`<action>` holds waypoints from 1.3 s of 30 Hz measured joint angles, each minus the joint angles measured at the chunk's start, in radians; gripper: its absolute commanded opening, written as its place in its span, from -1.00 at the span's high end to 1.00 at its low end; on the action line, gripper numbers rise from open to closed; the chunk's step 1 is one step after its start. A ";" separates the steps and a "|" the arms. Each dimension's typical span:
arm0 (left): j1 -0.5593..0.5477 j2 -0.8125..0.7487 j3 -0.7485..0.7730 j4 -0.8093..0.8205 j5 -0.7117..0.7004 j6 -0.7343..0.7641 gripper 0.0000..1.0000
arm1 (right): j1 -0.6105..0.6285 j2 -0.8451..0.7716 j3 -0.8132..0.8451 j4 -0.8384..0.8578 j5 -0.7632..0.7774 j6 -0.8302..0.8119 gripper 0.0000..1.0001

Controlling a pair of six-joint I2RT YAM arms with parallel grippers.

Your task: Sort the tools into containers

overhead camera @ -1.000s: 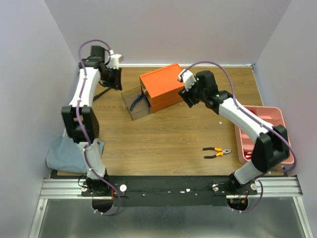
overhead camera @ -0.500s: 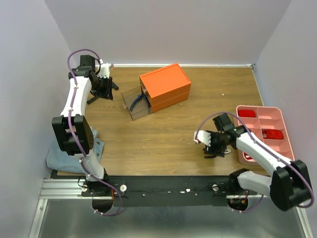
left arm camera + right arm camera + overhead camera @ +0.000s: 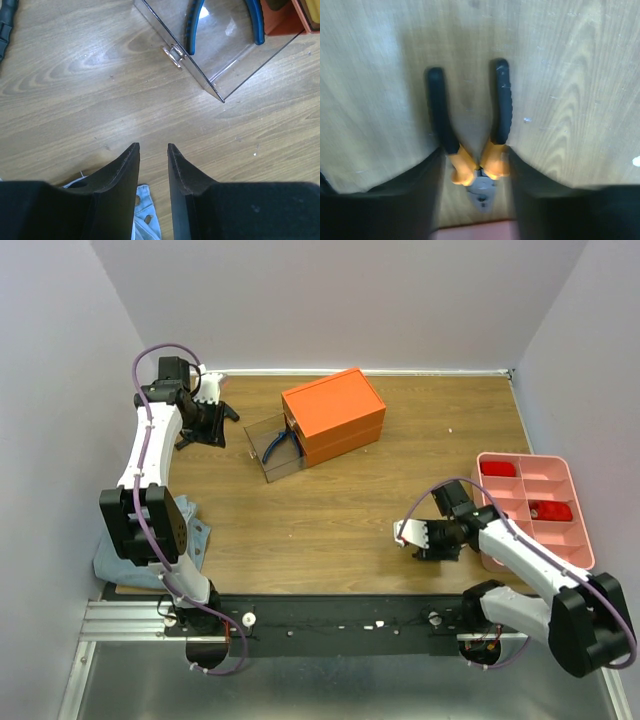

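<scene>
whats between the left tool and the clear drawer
Bare wood only, per the left wrist view: the left tool sits short of the clear drawer.

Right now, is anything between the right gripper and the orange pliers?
Nothing visible. The right gripper straddles the orange pliers on bare wood, its fingers on either side.

Bare table mid-way — orange box and pink tray flank it.

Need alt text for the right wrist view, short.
The right pincer straddles orange-handled pliers lying on the wooden table, one dark finger on each side of the handles near the pivot. The black grip ends point away from the camera; jaws look open, not yet clamped.
</scene>
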 measured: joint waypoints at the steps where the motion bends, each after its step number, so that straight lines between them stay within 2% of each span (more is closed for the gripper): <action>1: 0.000 -0.003 -0.002 0.000 -0.002 0.002 0.23 | 0.000 0.027 0.011 0.010 0.005 -0.003 0.40; 4: 0.000 -0.018 -0.005 -0.002 -0.006 0.008 0.23 | -0.001 0.084 0.050 -0.002 0.013 -0.004 0.55; 7: 0.000 -0.038 -0.010 0.000 -0.007 0.013 0.23 | 0.002 0.132 0.119 -0.021 -0.019 -0.007 0.61; 12: 0.000 -0.075 -0.042 0.006 -0.008 0.014 0.23 | 0.019 0.333 0.324 -0.055 -0.092 0.011 0.69; 16: 0.000 -0.098 -0.075 0.009 -0.012 0.016 0.23 | 0.087 0.504 0.738 -0.111 -0.243 0.095 0.77; 21: 0.006 -0.125 -0.103 0.019 -0.012 0.015 0.23 | 0.174 0.613 1.052 -0.141 -0.389 0.226 0.81; 31: 0.052 -0.226 -0.195 0.045 -0.011 0.008 0.23 | 0.302 0.847 1.386 -0.148 -0.635 0.495 0.88; 35: 0.061 -0.243 -0.240 0.065 -0.006 -0.006 0.23 | 0.309 0.919 1.468 -0.067 -0.713 0.637 0.89; 39: 0.062 -0.243 -0.277 0.078 0.015 -0.026 0.23 | 0.327 1.029 1.583 0.022 -0.725 0.743 0.92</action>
